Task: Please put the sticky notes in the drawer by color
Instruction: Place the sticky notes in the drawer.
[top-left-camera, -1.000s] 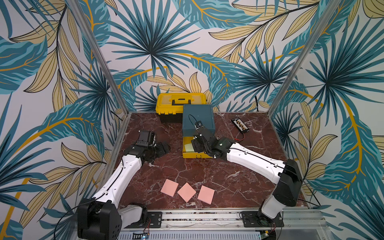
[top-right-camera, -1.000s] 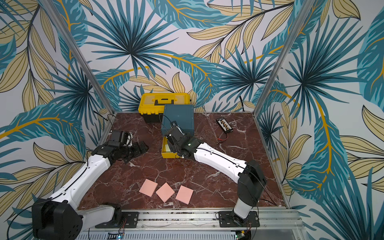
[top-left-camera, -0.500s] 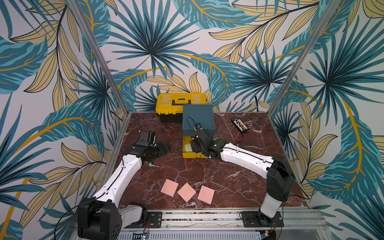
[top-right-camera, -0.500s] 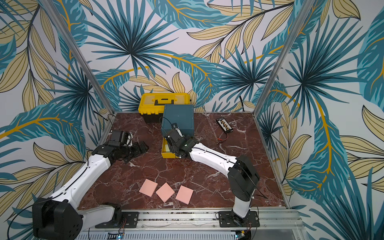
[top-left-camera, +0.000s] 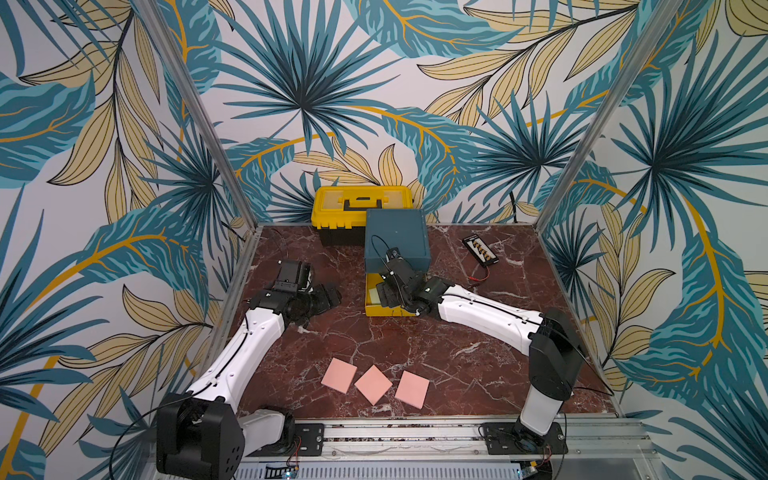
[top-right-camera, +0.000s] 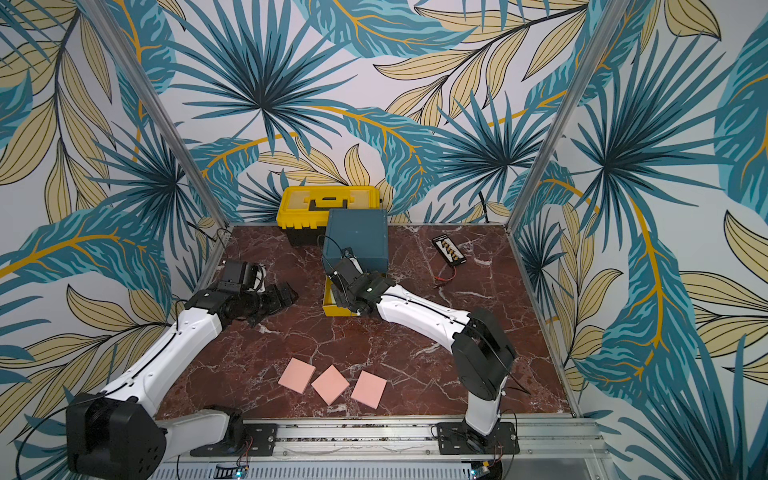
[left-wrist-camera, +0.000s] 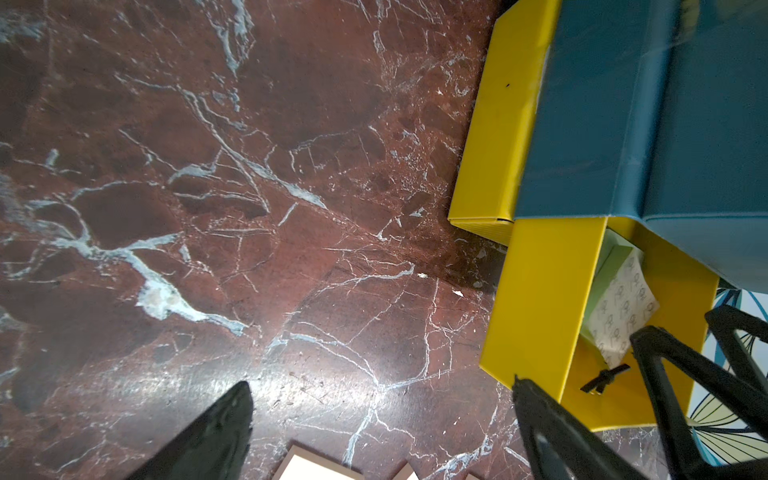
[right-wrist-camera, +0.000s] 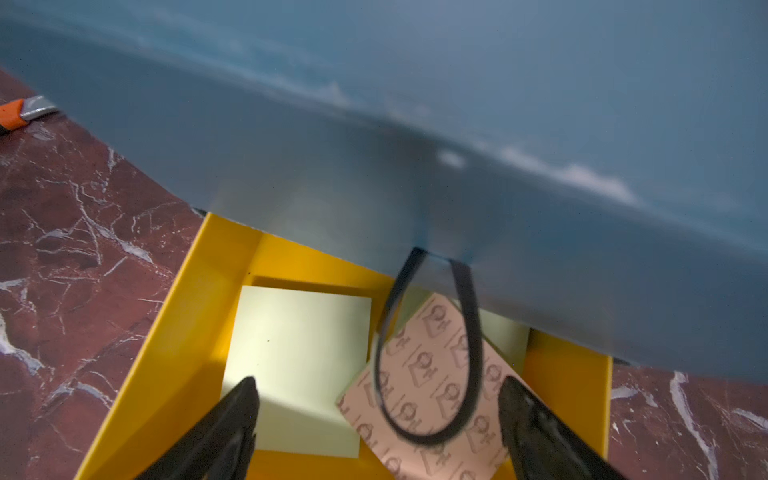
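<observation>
The drawer (top-left-camera: 397, 239) is a teal cabinet with one yellow drawer (top-left-camera: 388, 311) pulled out toward the front. My right gripper (right-wrist-camera: 376, 399) hovers open over it, with the black loop pull (right-wrist-camera: 428, 353) of the teal drawer above hanging between its fingers. Inside lie a light green pad (right-wrist-camera: 297, 374) and a pad turned printed side up (right-wrist-camera: 432, 374); nothing is held. Three pink sticky notes (top-left-camera: 339, 375) (top-left-camera: 373, 384) (top-left-camera: 412, 389) lie in a row near the front edge. My left gripper (top-left-camera: 328, 295) stands open and empty, left of the drawer, above the table.
A yellow toolbox (top-left-camera: 361, 208) with a black handle stands behind the cabinet. A black connector board (top-left-camera: 480, 249) with red wires lies at the back right. In the left wrist view the open yellow drawer (left-wrist-camera: 536, 299) and the right gripper's fingers (left-wrist-camera: 685, 374) are close by.
The right gripper's jaws have opened wider, and the right arm's elbow has swung left while the gripper stayed over the open drawer. The left arm has not moved.
</observation>
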